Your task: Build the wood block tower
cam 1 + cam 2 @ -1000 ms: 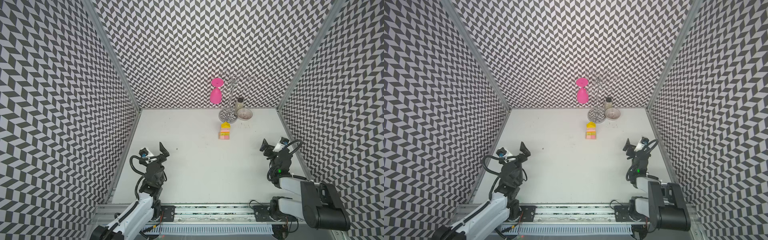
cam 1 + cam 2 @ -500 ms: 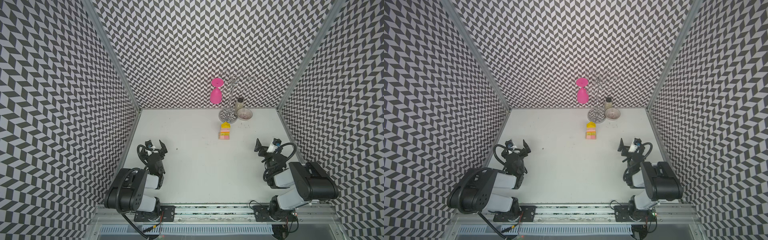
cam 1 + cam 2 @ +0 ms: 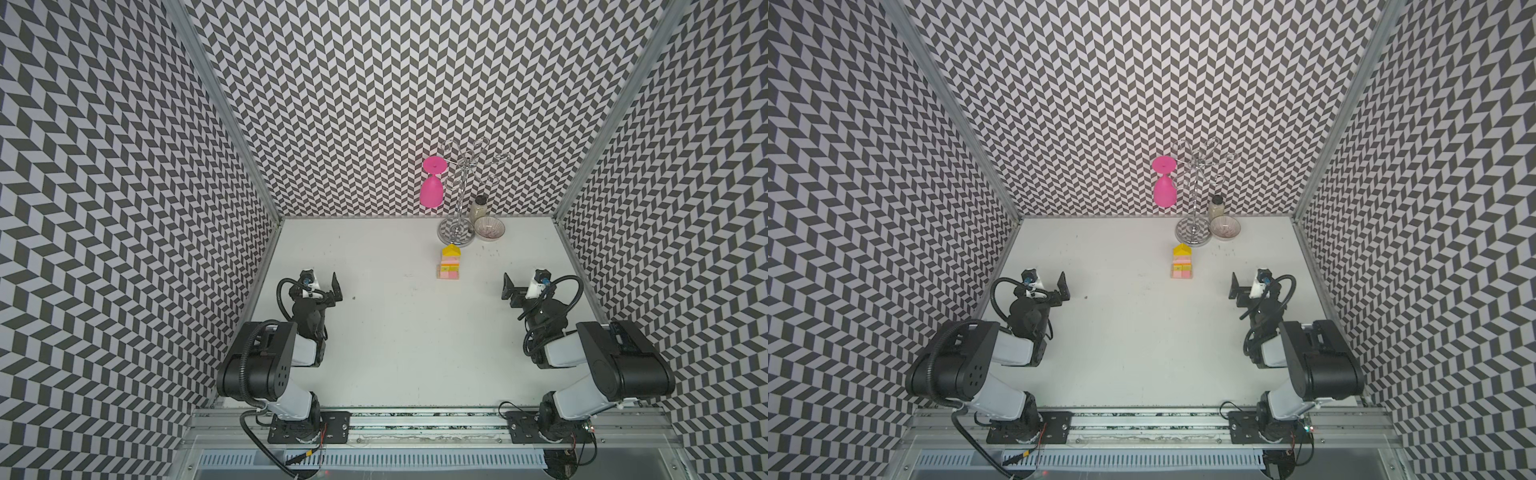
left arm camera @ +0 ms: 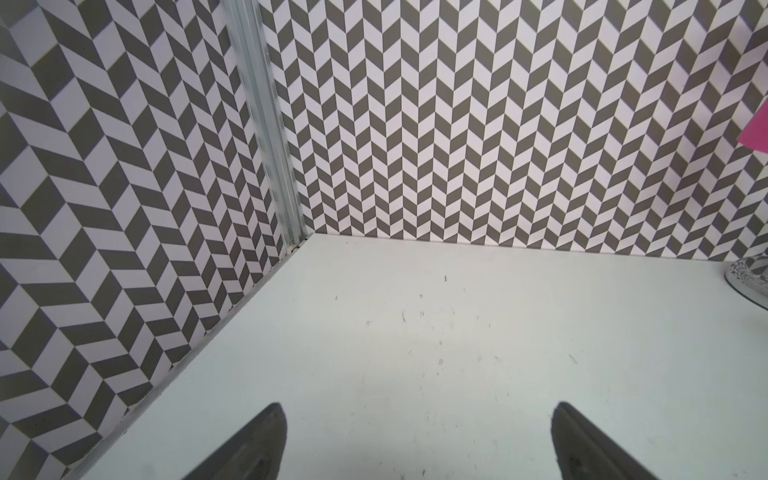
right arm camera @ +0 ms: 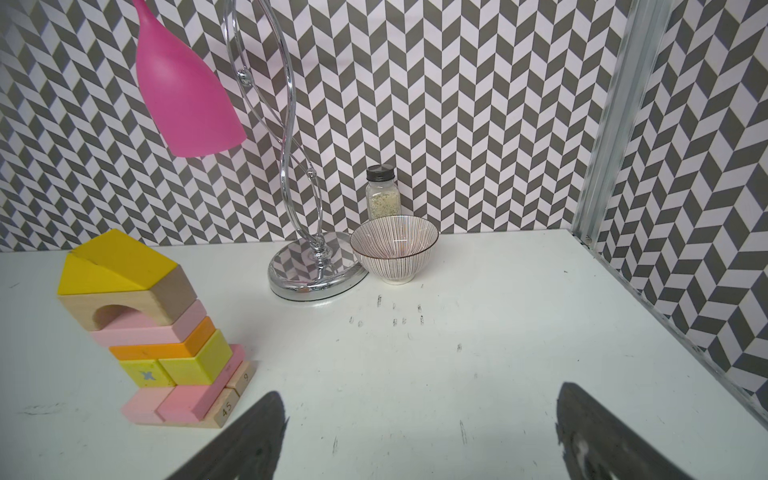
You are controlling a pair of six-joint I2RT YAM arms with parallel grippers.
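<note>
The tower stands upright on the white table, right of centre towards the back. Its wood blocks are stacked from numbered tan bars through pink blocks, yellow cubes, an orange bar, a pink bar and a tan arch up to a yellow roof piece. My left gripper is open over bare table near the left wall, holding nothing. My right gripper is open too, empty, a little to the right of the tower and nearer the front.
A chrome wire stand with a magenta goblet hanging upside down stands just behind the tower. A striped bowl and a spice jar sit beside it. Patterned walls close in three sides.
Both arms have moved forward and inward, with their elbows now raised above the front rail. Both grippers stayed open and the tower has not moved.
</note>
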